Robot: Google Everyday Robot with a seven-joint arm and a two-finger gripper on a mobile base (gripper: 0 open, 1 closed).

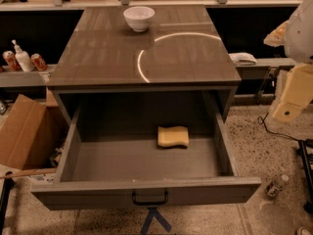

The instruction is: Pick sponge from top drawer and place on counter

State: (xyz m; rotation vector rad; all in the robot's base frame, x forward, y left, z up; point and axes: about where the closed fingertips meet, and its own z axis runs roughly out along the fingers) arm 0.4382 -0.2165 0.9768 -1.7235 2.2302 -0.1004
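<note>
Gripper [292, 98] hangs at the right edge, beside the counter [107, 53] and well apart from the open top drawer [68, 153]. Wide or narrow, I cannot tell. The sponge [172, 136] lies flat on the drawer floor, toward the back. The danger, I'd say: reaching in from the side, the arm clips the drawer's right wall or the counter's front lip near the sponge.
</note>
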